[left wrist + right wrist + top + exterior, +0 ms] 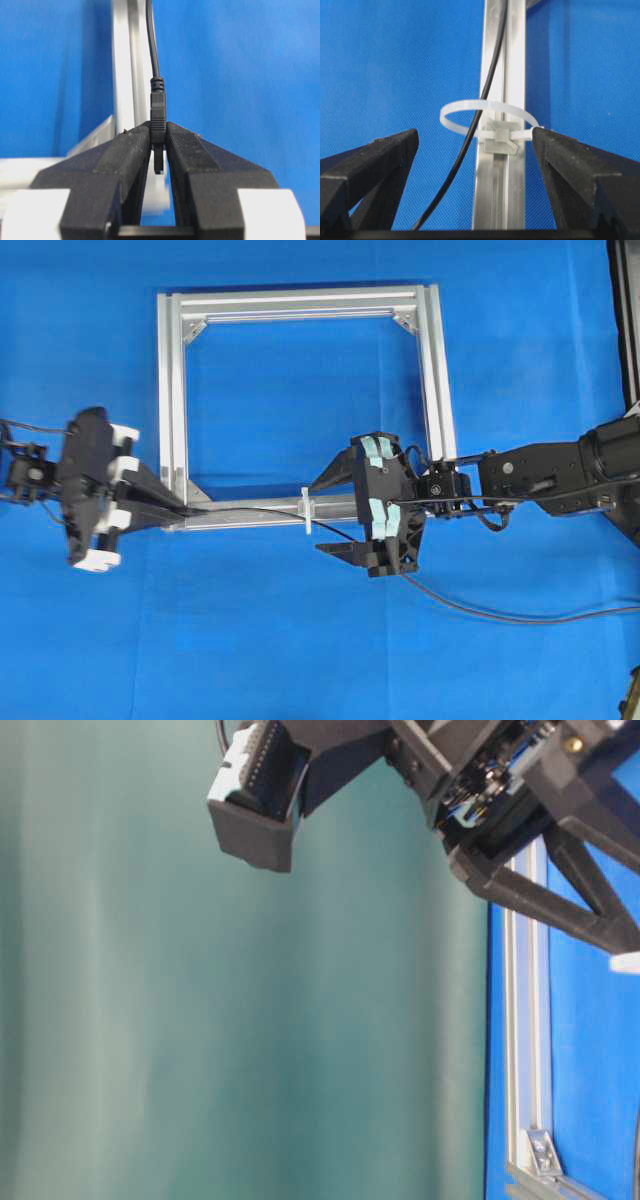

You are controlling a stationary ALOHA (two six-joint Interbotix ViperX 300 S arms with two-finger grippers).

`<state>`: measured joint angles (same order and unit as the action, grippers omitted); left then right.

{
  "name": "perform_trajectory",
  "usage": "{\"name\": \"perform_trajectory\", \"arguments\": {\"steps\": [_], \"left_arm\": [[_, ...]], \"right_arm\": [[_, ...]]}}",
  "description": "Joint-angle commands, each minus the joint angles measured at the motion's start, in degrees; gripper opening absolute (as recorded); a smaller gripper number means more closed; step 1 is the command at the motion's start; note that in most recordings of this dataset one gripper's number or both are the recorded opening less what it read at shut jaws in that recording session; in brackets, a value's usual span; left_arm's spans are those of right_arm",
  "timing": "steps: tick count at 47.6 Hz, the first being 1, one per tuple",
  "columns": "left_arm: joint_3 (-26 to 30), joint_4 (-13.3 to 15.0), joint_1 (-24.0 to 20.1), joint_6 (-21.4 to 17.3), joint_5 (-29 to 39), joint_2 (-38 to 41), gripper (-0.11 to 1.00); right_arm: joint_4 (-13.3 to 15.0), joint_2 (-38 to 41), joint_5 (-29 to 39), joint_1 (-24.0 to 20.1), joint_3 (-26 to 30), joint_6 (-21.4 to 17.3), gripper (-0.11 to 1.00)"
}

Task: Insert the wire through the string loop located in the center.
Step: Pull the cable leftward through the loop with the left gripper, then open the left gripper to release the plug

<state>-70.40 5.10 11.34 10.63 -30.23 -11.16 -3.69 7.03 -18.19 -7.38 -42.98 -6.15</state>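
Observation:
The thin black wire [250, 508] lies along the near bar of the silver frame [166, 390]. It passes through the small white string loop [307, 512], then curls down and trails off right. My left gripper [190, 510] is shut on the wire's dark plug [158, 117] at the frame's near-left corner, with the plug tip poking out between the fingers [130, 150]. My right gripper [316, 517] stands open just right of the loop, straddling the bar. In the right wrist view the wire [470, 135] runs through the loop [465, 106], and the right finger [555, 160] touches the loop's tail.
The frame has corner brackets [404, 320] inside its far corners. A dark post [625, 320] stands at the right edge of the blue mat. The right arm's own thicker cables [490, 510] hang beside its wrist. At table level only one frame bar [525, 1020] and arm parts show.

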Motion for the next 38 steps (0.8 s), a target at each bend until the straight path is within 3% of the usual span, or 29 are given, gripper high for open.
{"name": "perform_trajectory", "arguments": {"steps": [1,14,36,38], "left_arm": [[-1.85,-0.18,0.18,0.18,0.88,-3.52,0.08],[-4.04,-0.35,0.26,-0.35,6.68,-8.17,0.08],[-5.1,-0.44,0.26,-0.35,8.26,-9.23,0.09],[-5.1,-0.44,0.26,0.0,8.44,-9.23,0.14]], "right_arm": [[0.09,-0.7,-0.09,0.09,1.14,-0.09,0.9],[0.09,-0.7,0.7,0.0,1.32,-0.09,0.9],[0.0,-0.7,1.67,0.0,1.32,-0.09,0.9],[0.09,-0.7,1.76,0.09,1.32,-0.09,0.9]]}}
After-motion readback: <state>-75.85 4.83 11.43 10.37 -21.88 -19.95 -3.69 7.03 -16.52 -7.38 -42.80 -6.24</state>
